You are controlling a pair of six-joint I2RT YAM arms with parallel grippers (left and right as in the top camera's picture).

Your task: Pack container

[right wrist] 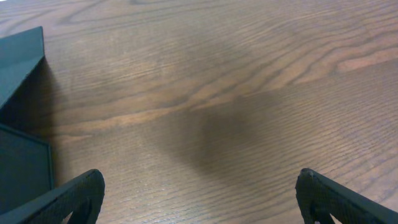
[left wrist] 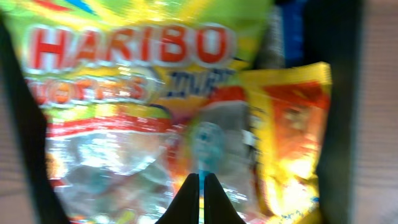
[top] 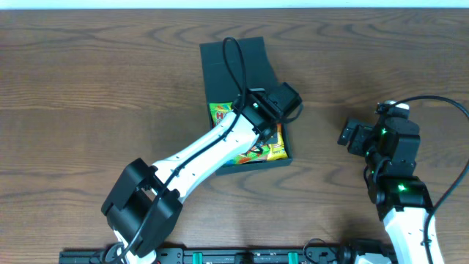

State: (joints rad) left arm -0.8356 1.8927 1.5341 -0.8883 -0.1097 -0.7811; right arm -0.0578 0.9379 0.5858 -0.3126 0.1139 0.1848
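1. The container point(top: 220, 81) sits mid-table, slightly left of centre. Its lid point(top: 238, 55) is hinged back on the far side, so the box is open.
2. Two snack packets and a blue item at the far right lie inside it: a Haribo bag point(left wrist: 124, 93) and a yellow packet point(left wrist: 292, 124) just beside it, near the right-hand wall. Their edges look like they overlap, but the wrist view is blurred.
3. The left arm reaches over the box. The left gripper point(left wrist: 200, 186) points down at the Haribo bag with its fingers pressed together and nothing between them. I cannot tell whether the tips touch the bag.
4. The right gripper point(right wrist: 199, 186) is parked well to the right of the box over bare table point(right wrist: 249, 93), jaws spread wide and empty.
5. My read of the step: the filling is done or nearly done, and the left arm is either pushing the packets flat or has just let go.
6. I see no loose packets on the table in the overhead view, so closing the lid looks like the next move.
7. For that, the left arm must lift clear of the box first, since it blocks the lid's swing. Then one gripper gets behind the lid's free edge and folds it forward.
8. The packets need to lie below the rim or the lid won't seat.
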